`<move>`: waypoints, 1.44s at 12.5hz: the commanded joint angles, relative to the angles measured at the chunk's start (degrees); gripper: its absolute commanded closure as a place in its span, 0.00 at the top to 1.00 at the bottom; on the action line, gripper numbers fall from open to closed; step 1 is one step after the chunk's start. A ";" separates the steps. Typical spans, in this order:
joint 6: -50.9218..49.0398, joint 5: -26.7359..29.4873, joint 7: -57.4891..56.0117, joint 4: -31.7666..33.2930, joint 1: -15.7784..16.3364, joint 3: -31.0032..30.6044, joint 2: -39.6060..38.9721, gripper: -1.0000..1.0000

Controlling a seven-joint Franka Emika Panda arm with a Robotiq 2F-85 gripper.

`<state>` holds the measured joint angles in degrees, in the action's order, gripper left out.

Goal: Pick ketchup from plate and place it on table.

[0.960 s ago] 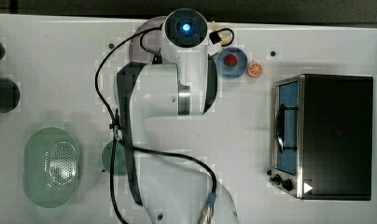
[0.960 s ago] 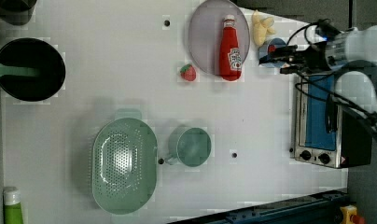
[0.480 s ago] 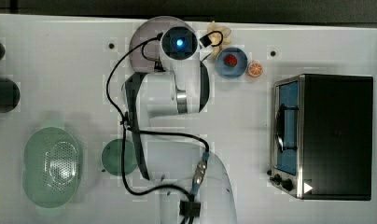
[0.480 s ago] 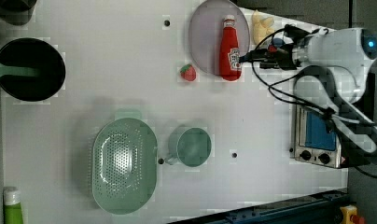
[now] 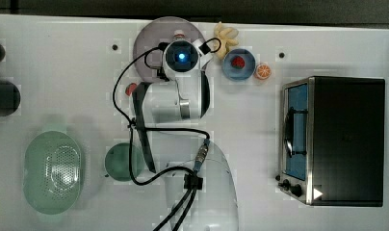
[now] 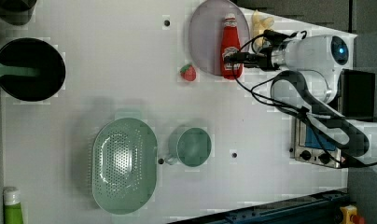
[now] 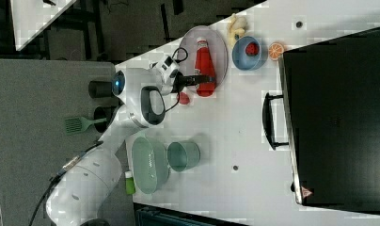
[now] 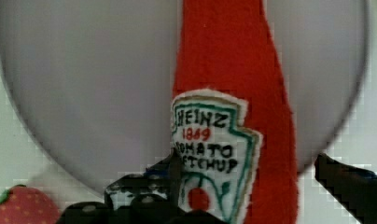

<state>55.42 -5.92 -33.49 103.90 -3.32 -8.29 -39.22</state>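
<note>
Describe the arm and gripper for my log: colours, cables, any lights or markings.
A glossy white, rounded-link arm with dark joint bands and a glowing blue round light. Black cables loop along it, joined at a connector. The gripper is black.

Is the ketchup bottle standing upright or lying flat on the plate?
Lying flat: the ketchup rests lengthwise on the plate, its label facing up.

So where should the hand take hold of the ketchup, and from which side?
Probably across the wide lower body at the label, from above. The ketchup lies flat on the plate, and the hand's open fingers already straddle that part.
</note>
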 commanded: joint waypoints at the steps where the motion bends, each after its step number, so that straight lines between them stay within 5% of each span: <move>1: 4.09 -0.20 -2.36 -0.73 0.32 0.52 -1.89 1.00; 5: 7.03 -0.20 -2.37 -0.66 0.45 0.49 -3.55 1.00; 9: 7.26 -0.19 -2.37 -0.91 0.39 0.46 -3.14 0.65; 14: 6.59 0.05 -0.76 -1.94 0.22 0.42 1.47 0.65; 18: -6.90 2.67 0.31 -1.99 -0.26 0.44 12.61 0.65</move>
<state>49.24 -3.03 -33.74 104.18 -3.38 -7.84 -32.45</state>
